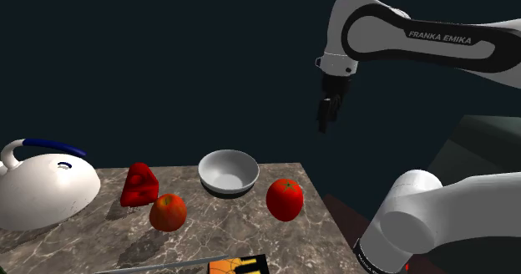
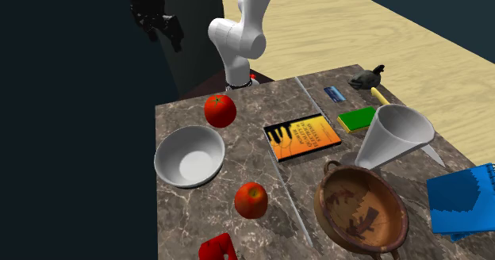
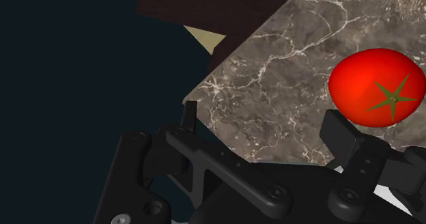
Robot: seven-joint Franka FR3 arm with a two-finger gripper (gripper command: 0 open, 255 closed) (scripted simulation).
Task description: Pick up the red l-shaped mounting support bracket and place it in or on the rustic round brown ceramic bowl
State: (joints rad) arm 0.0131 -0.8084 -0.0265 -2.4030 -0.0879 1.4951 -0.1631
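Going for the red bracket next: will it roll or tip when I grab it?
The red bracket looks blocky with flat faces, so it probably won't roll. It stands upright on the table and narrows toward the top, so a sideways nudge might tip it. It looks rigid and is unlikely to flex.

We get the red bracket (image 2: pixel 218 248) chopped off by the second exterior view's bottom edge, and the white kettle (image 1: pixel 42 189) clipped at the shoulder view's left.
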